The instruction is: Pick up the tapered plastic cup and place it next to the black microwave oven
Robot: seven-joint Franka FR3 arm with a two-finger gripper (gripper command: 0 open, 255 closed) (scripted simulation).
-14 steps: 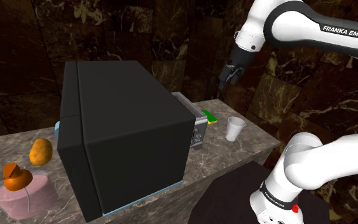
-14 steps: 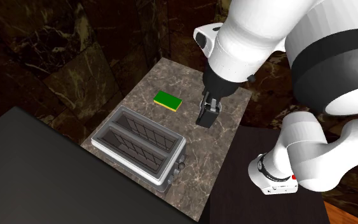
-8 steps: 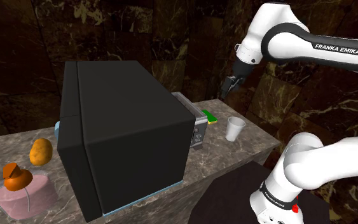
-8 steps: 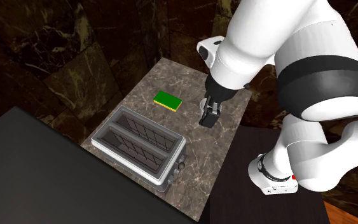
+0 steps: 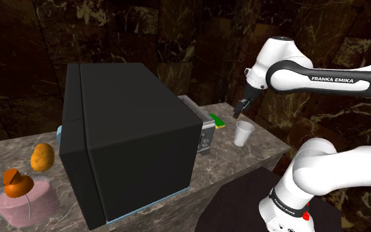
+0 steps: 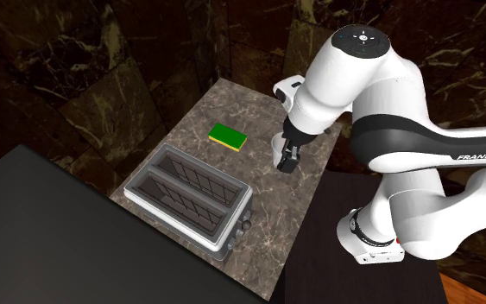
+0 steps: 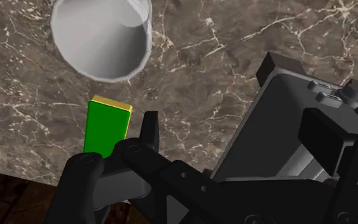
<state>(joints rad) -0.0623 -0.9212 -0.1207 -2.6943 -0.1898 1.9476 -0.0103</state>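
Black gripper (image 5: pixel 242 107) poised near upright white tapered cup (image 5: pixel 244 133), jaws apart and empty, green sponge (image 5: pixel 217 122) alongside on marble counter (image 5: pixel 269 148)

I've lowered the gripper (image 5: pixel 242 107) since the earlier looks. It was high up then, and now the white cup (image 5: pixel 243 133) sits just below the jaws, a little off to one finger's side. The forearm (image 5: pixel 335 80) has swung down near level.
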